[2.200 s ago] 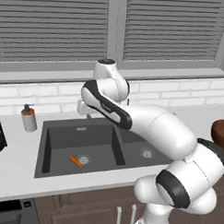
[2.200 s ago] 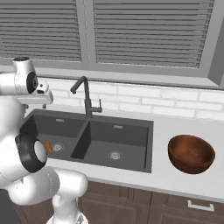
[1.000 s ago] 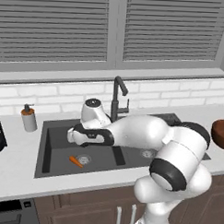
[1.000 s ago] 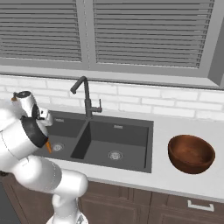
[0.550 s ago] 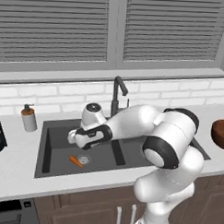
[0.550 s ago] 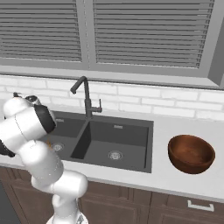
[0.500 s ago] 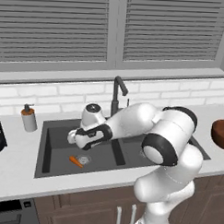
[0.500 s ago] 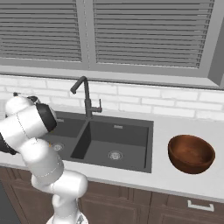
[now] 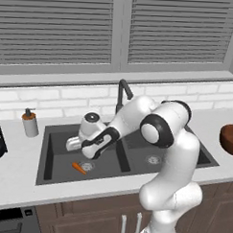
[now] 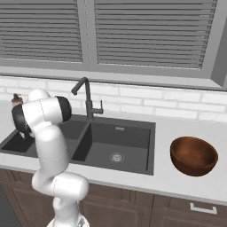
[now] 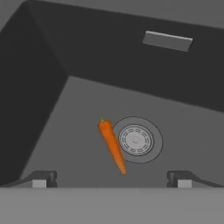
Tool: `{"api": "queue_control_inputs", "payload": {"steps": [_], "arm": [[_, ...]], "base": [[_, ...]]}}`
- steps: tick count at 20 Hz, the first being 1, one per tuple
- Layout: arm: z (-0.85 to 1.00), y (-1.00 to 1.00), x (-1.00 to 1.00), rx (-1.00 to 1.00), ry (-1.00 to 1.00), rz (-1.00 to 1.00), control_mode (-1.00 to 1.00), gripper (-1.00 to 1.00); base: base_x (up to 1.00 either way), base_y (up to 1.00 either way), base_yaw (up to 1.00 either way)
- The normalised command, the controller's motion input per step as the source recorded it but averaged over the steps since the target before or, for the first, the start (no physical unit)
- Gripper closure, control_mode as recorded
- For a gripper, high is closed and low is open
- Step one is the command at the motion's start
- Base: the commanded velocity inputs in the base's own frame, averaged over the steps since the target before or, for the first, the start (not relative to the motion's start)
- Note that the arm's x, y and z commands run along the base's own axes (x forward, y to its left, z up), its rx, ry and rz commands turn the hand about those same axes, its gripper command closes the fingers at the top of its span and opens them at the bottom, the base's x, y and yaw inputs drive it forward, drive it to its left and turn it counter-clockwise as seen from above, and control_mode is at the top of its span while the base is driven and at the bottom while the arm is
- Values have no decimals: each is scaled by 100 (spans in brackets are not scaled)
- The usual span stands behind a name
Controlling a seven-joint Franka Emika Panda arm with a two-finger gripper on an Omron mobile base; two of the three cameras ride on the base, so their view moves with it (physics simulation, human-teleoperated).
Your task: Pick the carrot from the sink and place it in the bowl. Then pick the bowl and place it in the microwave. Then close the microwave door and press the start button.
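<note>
We see the light counter (image 9: pixel 20 174) across mid-frame carrying the sink (image 9: pixel 57 135) at centre, a soap bottle (image 9: pixel 29 123) at left and the bowl (image 10: pixel 193 155) at right.

carrot (image 11: pixel 112 146) beside round drain (image 11: pixel 136 140), dark sink (image 11: pixel 78 61) floor, pincer (image 11: pixel 111 178) wide

Kitchen: sink (image 10: pixel 133 133), faucet (image 10: pixel 88 99), brick backsplash (image 10: pixel 186 108)

**Carrot down in the left basin, bowl out on the right**

The carrot (image 9: pixel 78 168) lies on the floor of the sink's (image 9: pixel 55 135) left basin, just beside the drain (image 11: pixel 136 140); the gripper (image 11: pixel 111 178) hangs above it, inside the basin; the faucet (image 10: pixel 86 101) stands behind the sink; the bowl (image 10: pixel 193 155) sits on the counter (image 10: pixel 177 177) well to the right.
</note>
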Motion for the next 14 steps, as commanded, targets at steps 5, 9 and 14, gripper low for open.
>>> {"api": "queue_control_inputs", "payload": {"steps": [5,9,14], "arm": [[-24,11,2,0,4,0,-100,-100],[-31,1,0,-2,11,0,-100,-100],[-26,0,0,-1,18,0,-100,-100]], "base": [[0,0,0],[0,0,0],[0,0,0]]}}
